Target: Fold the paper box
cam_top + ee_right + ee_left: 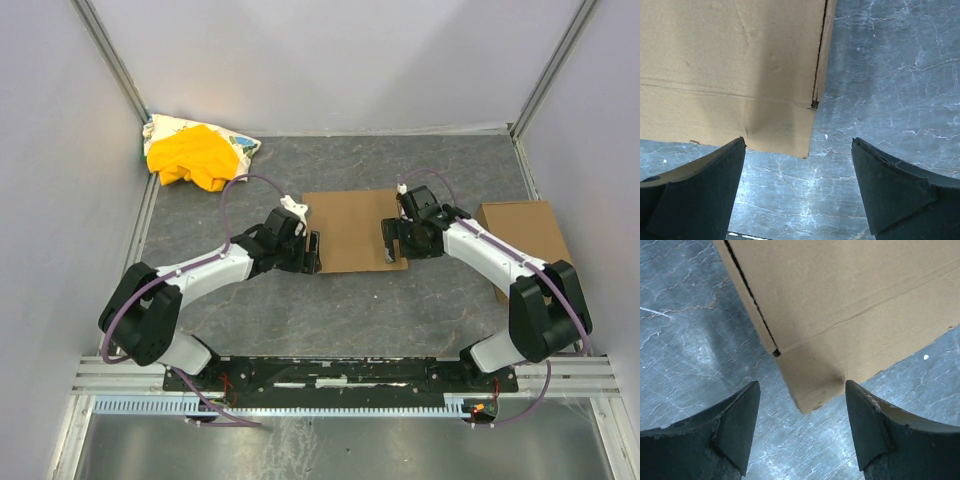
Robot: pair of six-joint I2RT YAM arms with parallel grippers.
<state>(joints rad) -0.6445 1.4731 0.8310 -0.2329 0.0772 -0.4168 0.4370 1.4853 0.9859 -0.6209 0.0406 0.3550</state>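
Observation:
The paper box (352,230) lies flat and closed in the middle of the table, plain brown with a cut slit along each side. My left gripper (312,252) is open at its near left corner. In the left wrist view the box (850,295) has that corner between my open fingers (740,425), and the gripper (801,385) holds nothing. My right gripper (392,243) is open at the near right corner. In the right wrist view the box (730,65) ends just ahead of the open, empty gripper (798,141).
A brown cardboard rectangle (520,235) lies at the right, by the right arm. A yellow cloth bundle (195,155) sits in the far left corner. White walls enclose the grey table (350,310) on three sides.

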